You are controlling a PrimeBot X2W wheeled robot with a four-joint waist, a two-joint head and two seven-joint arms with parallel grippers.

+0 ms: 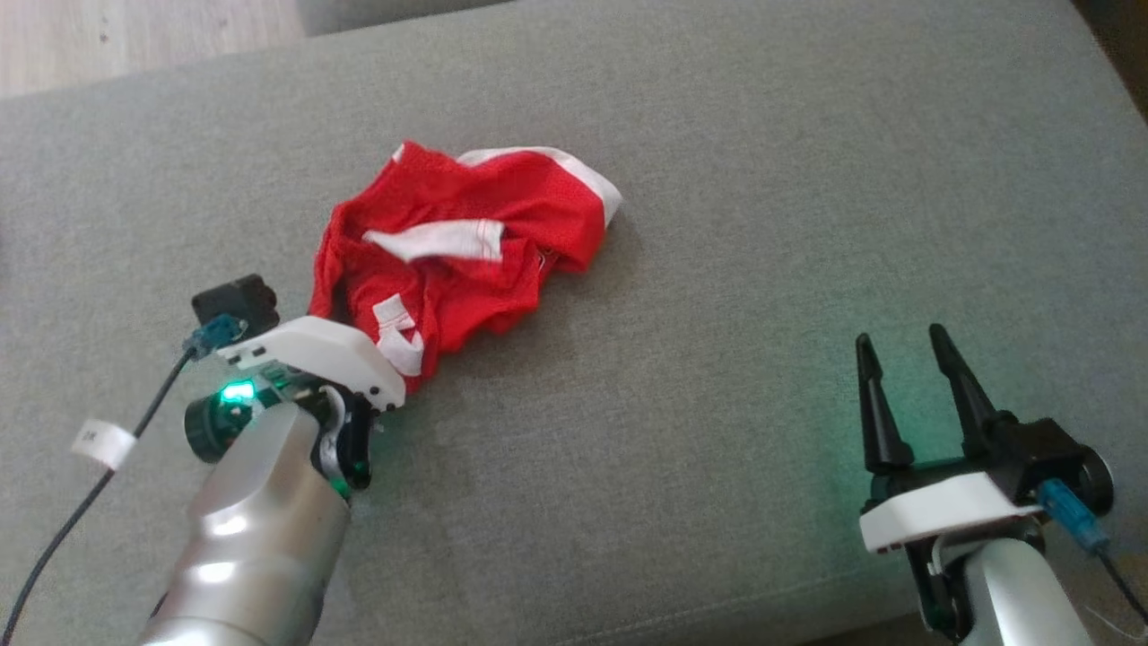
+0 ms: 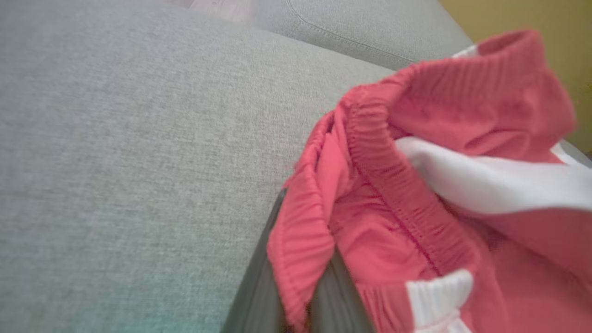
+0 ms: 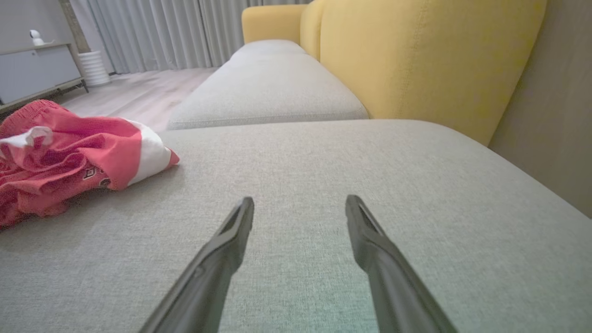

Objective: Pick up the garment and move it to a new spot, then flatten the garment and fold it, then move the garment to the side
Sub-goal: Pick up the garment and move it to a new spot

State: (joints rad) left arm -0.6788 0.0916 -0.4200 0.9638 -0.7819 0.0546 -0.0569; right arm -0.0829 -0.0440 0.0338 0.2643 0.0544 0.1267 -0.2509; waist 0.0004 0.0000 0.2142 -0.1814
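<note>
A crumpled red garment point(image 1: 466, 251) with white trim lies bunched on the grey sofa cushion point(image 1: 762, 197), left of centre. My left gripper point(image 1: 345, 354) sits at the garment's near-left edge, its fingers hidden under the white housing. In the left wrist view that gripper point(image 2: 299, 296) is shut on a fold of the ribbed red waistband point(image 2: 300, 240). My right gripper point(image 1: 900, 339) hovers open over bare cushion at the lower right, well clear of the cloth. Its two fingers point(image 3: 231, 240) stand apart with nothing between them, and the garment point(image 3: 69, 152) lies to their far left.
A yellow backrest point(image 3: 416, 55) borders the cushion on the right side of the right wrist view, with a second grey seat point(image 3: 268, 92) beyond a seam. Wooden floor point(image 1: 134, 36) lies past the cushion's far-left edge. A cable point(image 1: 99, 484) trails from my left wrist.
</note>
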